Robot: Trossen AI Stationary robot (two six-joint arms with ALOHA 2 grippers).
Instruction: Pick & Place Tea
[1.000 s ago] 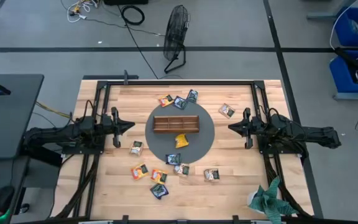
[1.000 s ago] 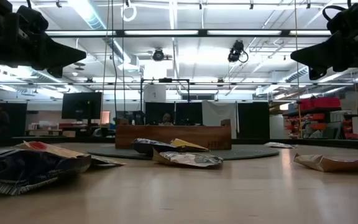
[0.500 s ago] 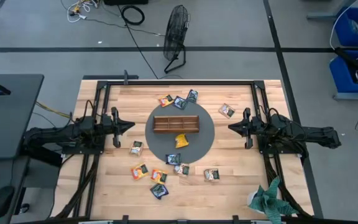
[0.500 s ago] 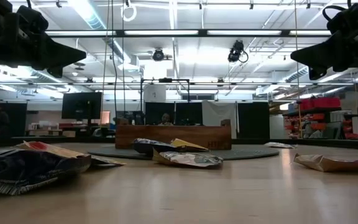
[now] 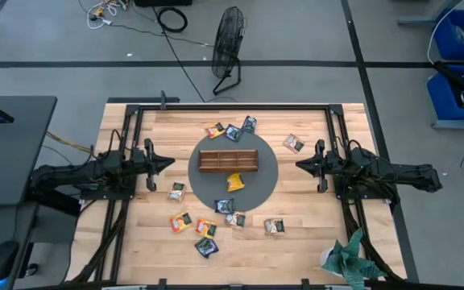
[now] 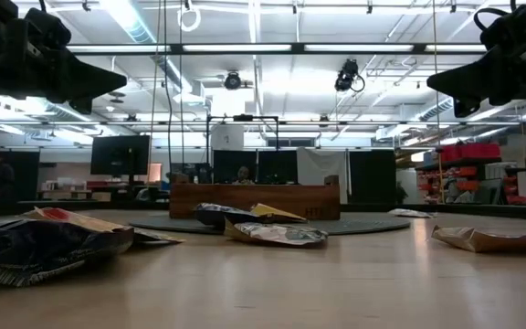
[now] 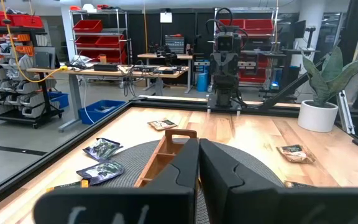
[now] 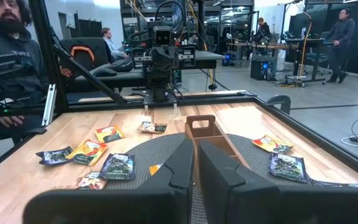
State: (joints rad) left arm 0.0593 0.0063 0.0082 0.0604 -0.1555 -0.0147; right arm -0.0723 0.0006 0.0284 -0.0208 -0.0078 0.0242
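Twelve tea sachets [image 5: 235,182] — one wooden tray [image 5: 228,160], one round mat [image 5: 204,185].

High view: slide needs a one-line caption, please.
Both grippers, left and right, shut, flank wooden tray amid scattered tea sachets.

— How is the light over the bench?

— Bright and even from above: ceiling strip lights [image 6: 254,47] glare white in the low view, and the wooden table [image 5: 143,234] carries only faint shadows.

— And sharpness?

— The near sachets [image 6: 48,239] in the low view are soft, out of focus; the far room reads clearer. In both wrist views the dark fingers [image 7: 185,171] sit blurred and underlit against a well-lit hall.
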